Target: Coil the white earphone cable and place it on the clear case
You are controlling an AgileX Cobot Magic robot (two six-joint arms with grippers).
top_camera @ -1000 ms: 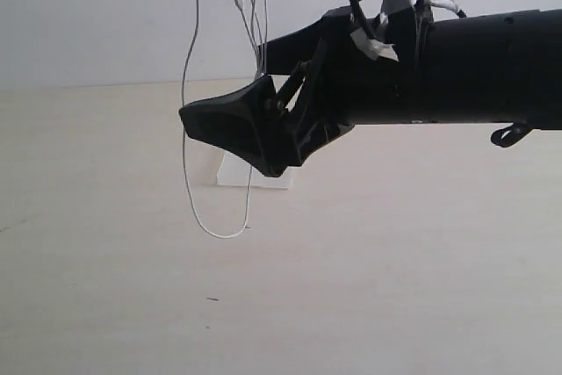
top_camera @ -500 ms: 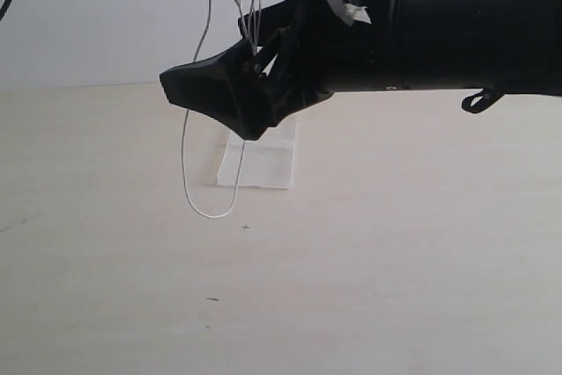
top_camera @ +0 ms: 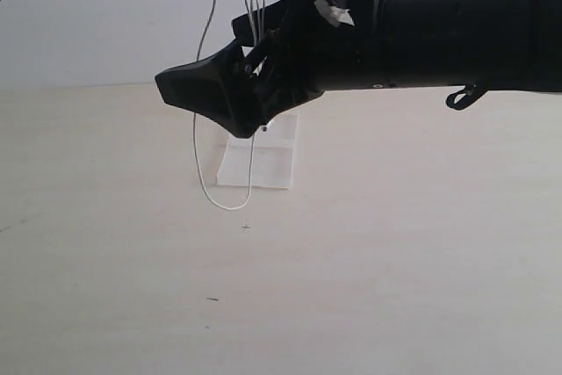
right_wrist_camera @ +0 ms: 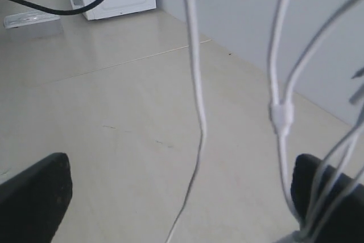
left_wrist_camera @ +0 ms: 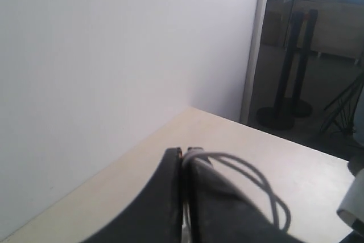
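The white earphone cable [top_camera: 204, 155] hangs from above the exterior view in several strands, and its lowest loop dangles just over the table in front of the clear case [top_camera: 259, 162], which lies flat. In the left wrist view my left gripper [left_wrist_camera: 185, 153] is shut on the cable [left_wrist_camera: 259, 179], which loops over one finger. This gripper is out of the exterior view. My right gripper [top_camera: 219, 94] reaches in from the right, open wide. In its wrist view the gripper [right_wrist_camera: 179, 169] has hanging strands [right_wrist_camera: 195, 78] and the cable splitter [right_wrist_camera: 281, 115] between its fingers [right_wrist_camera: 35, 196].
The pale wooden table [top_camera: 369, 270] spreads all round the case, with a white wall behind it. The right arm's thick black body [top_camera: 457, 37] spans the upper right of the exterior view. A dark cord [right_wrist_camera: 68, 5] crosses the right wrist view's background.
The right arm has risen and moved left, uncovering the clear case. The cable's hanging loop has lifted and swung slightly right. Both grippers keep their state.
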